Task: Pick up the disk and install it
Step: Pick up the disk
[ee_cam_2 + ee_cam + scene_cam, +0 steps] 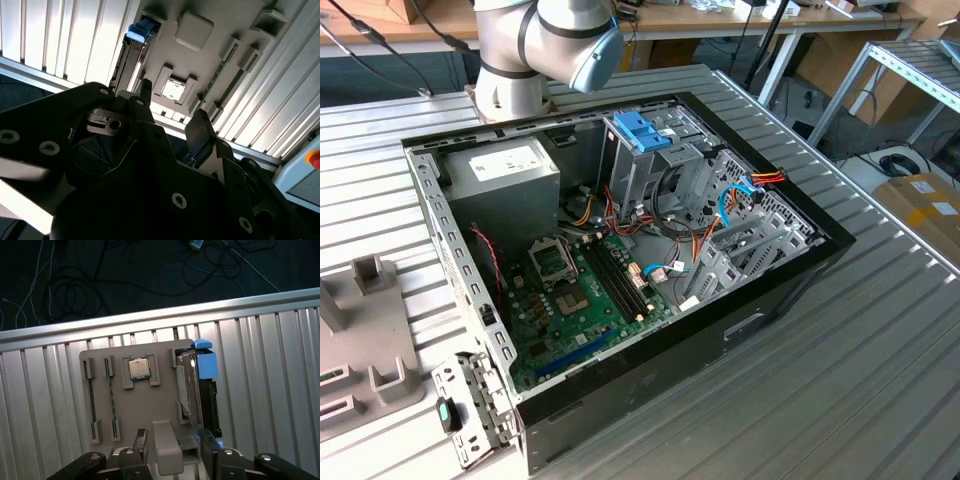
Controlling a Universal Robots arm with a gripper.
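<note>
On the slatted metal surface (280, 390), in the first wrist view, a grey holder (155, 407) carries the disk (186, 385). The disk stands on edge in a slot along one side of that holder, silver face showing, with its blue frame (206, 364) capping the end farther from the camera. A processor chip (139, 368) sits in a pocket just beside it, and long narrow slots line the holder's other side.

The tool (175, 442) hangs above the holder with its two fingers spread and nothing between them. One finger (209, 442) is close to the near end of the disk, but I judge it to be clear of the drive, not touching it. The second wrist view agrees: both black fingers stand apart with open air between, and the disk's blue end lies well beyond them.

Across the surface in the exterior view, the open computer case (740, 320) lies on its side. Its metal drive cage (655, 180), topped by a blue latch (642, 130), is where I take the drive to belong.

As for progress, none of the task shows as done. The disk is not yet gripped or lifted, so picking it up, carrying it to the case and seating it all remain.
</note>
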